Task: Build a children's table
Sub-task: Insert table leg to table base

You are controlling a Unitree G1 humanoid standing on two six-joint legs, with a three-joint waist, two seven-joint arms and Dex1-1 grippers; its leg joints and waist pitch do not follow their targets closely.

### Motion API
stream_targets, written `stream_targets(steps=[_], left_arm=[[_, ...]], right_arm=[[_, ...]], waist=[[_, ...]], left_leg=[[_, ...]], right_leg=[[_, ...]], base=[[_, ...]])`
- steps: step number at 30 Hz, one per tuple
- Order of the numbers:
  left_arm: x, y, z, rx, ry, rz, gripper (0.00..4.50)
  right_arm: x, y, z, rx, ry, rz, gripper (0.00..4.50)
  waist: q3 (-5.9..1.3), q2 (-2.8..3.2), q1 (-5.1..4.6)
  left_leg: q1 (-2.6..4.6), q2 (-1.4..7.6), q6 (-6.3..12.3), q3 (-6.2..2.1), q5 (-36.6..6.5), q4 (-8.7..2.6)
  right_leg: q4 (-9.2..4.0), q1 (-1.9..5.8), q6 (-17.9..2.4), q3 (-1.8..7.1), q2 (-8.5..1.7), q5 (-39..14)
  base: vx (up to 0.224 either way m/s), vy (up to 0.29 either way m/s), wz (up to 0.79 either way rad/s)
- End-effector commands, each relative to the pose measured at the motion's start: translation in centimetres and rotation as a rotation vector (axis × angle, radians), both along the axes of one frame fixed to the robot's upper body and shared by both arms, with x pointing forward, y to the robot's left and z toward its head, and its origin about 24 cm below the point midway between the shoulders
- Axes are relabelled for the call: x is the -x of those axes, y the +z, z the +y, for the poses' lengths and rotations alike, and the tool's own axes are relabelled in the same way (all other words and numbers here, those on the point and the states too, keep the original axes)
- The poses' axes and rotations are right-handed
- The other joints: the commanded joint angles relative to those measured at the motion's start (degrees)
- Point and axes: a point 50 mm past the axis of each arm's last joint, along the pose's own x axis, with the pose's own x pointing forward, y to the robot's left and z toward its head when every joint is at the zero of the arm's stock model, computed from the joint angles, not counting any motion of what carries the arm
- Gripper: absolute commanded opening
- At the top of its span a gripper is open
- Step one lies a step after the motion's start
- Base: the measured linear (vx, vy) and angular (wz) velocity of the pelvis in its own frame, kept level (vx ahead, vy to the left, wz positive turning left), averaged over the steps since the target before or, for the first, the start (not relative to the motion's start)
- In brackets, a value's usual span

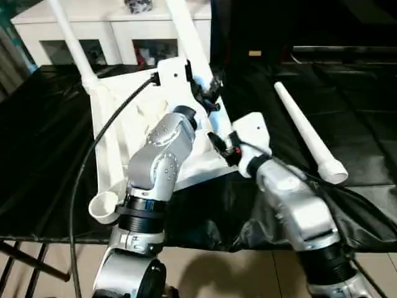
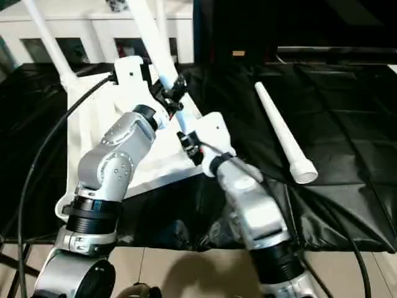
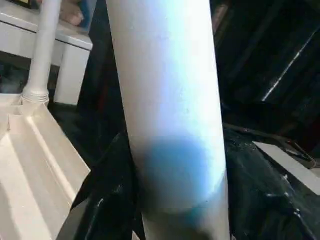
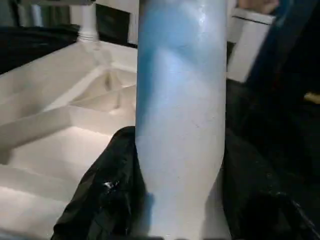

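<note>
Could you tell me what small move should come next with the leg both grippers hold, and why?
Probably press the leg straight down into its corner socket. The left gripper and right gripper both clamp it, it leans over the tabletop, and whether it is fully seated cannot be seen.

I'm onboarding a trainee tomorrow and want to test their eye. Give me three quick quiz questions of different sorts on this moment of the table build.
1. True or false: both tools grip the same upright leg.
2. Multiple choice: where is the spare leg? A) lying on the black cloth to the robot's right B) standing in a socket C) on the white cabinet.
3. Fill in: another leg already stands at the tabletop's far ____ corner.

Key: 1 true: the left tool and right tool both close on it. 2 A. 3 left.
</note>
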Motion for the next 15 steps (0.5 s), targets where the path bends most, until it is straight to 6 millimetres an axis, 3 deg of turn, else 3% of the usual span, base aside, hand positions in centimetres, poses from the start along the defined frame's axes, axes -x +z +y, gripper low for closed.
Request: stream_targets(steps=[1,5,10,11,15], left_arm=[[0.2,-0.3,-1.5,0.076,0.044,0.066,2.08],[0.4,-0.2,-1.6,0.088,0.034,0.060,2.00],[0.4,-0.1,-1.6,0.090,0.022,0.043,1.99],[0.4,-0.1,-1.6,0.083,0.010,0.028,1.98],[0.6,0.1,-1.4,0.007,-0.123,-0.068,1.98]], right_arm=[[0.4,2.3,0.2,-0.009,-0.003,-0.139,1.91],[0.7,2.2,0.4,0.010,-0.008,-0.156,1.91],[0.6,2.3,0.4,-0.010,-0.017,-0.161,1.91],[0.6,2.4,0.2,-0.029,-0.019,-0.158,2.26],[-0.1,2.6,-1.1,-0.212,0.000,-0.066,2.61]], waist=[[-4.23,-0.60,-0.39],[-4.31,-0.53,-0.45],[-4.17,-0.48,-0.50],[-4.17,-0.45,-0.50],[-4.19,-0.72,-0.55]], left_leg=[[1.89,1.78,-1.04,-0.98,-10.2,-3.89],[1.87,1.70,-0.48,-0.92,-9.1,-3.73],[1.99,1.78,-0.61,-0.88,-10.9,-3.87],[2.01,1.79,-0.67,-0.90,-11.0,-3.88],[1.94,1.82,0.23,-0.84,-11.2,-3.91]], right_leg=[[-4.54,2.17,-9.0,2.36,-2.41,-2.1],[-4.38,2.31,-9.5,2.38,-2.35,1.1],[-4.67,2.26,-9.4,2.40,-2.41,-1.4],[-4.67,2.25,-9.4,2.41,-2.40,-1.6],[-4.74,2.33,-9.1,2.51,-2.52,-1.7]], base=[[0.000,0.000,0.00],[0.000,0.000,0.00],[0.000,0.000,0.00],[0.000,0.000,0.00],[0.000,0.000,0.00]])
